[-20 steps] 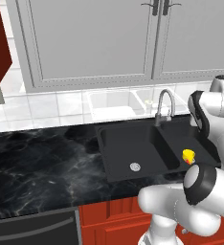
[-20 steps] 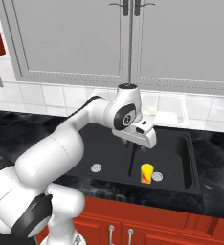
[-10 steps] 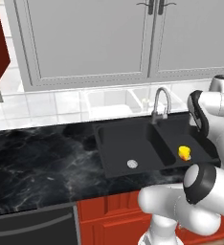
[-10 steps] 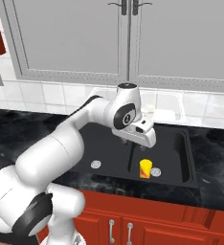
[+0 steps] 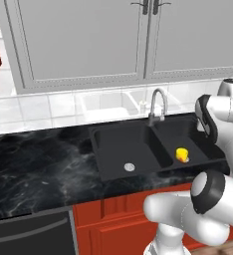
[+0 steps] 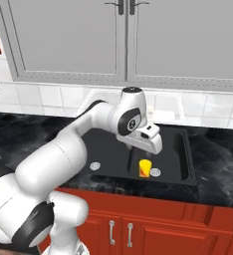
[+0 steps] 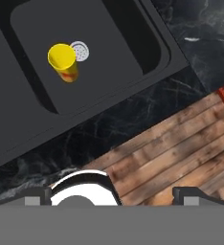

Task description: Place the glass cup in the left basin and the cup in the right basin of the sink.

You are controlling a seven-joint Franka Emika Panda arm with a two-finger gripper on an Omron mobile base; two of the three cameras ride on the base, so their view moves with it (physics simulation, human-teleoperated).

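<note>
The yellow cup (image 5: 181, 154) stands upright on the floor of the right basin (image 5: 198, 144) of the matte black double-bowl sink (image 5: 101, 167), just beside that basin's round silver drain (image 6: 155, 172); in the hand view the cup (image 7: 63, 62) sits at roughly 10 o'clock with the drain at its 2 o'clock, the two touching or nearly so. A red-orange mark shows on the cup's side in the right base view (image 6: 145, 168). The left basin (image 5: 123, 149) is the wider bowl and carries its own silver drain (image 5: 129, 167) near its front edge. The glass cup cannot be made out with certainty in any view. The curved chrome faucet (image 5: 157, 104) rises behind the centre divider, at 12 o'clock of the sink. The end effector (image 6: 133, 160) hangs in front of the sink, over the worktop's front edge and the floor, clear of the cup and touching nothing; its fingers (image 7: 37, 194) stand fully apart and carry no object. The sink is set in a black marbled worktop (image 5: 34, 164), with red lower cabinets (image 6: 188, 229) below, grey upper cabinets (image 5: 88, 40) above and white tiled backsplash (image 5: 34, 107) between.
</note>
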